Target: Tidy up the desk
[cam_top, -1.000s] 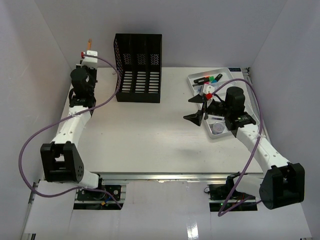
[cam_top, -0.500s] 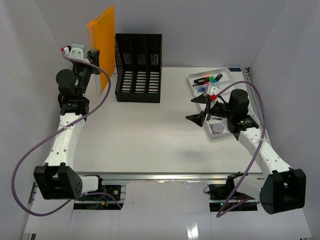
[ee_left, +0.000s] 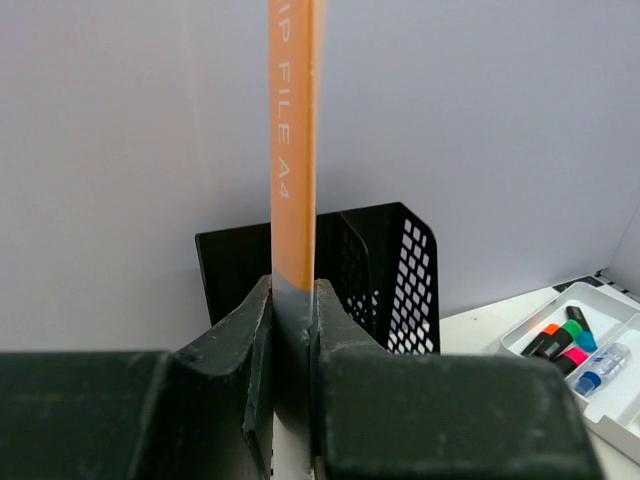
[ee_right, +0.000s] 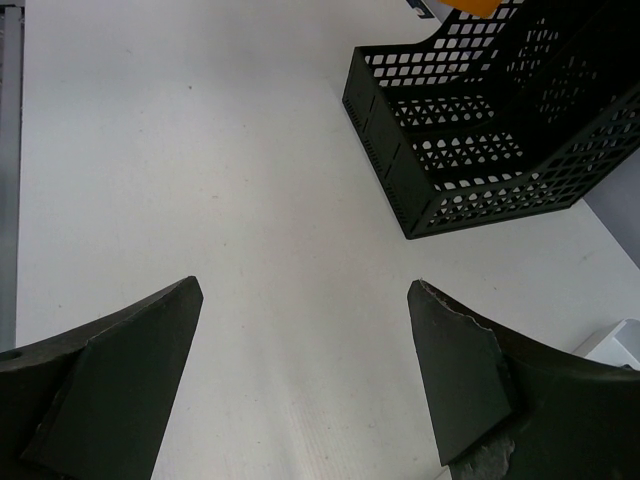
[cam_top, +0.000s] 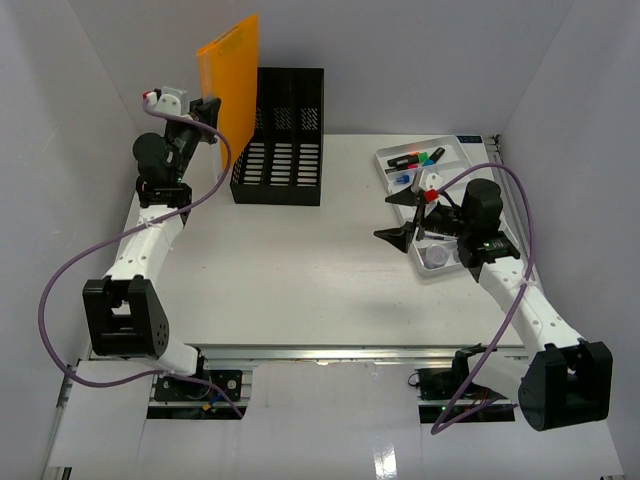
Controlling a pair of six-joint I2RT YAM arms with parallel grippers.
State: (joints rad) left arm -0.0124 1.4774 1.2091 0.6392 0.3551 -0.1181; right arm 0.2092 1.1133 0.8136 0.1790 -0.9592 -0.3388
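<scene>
My left gripper is shut on an orange A4 file folder and holds it upright in the air, just left of the black mesh file rack. In the left wrist view the folder stands edge-on between my fingers, with the rack behind it. My right gripper is open and empty, hovering over the white desk beside the white compartmented tray. Its view shows bare desk between the fingertips and the rack beyond.
The tray holds coloured markers and a small round pot; markers also show in the left wrist view. White walls enclose the desk. A metal rail runs along the near edge.
</scene>
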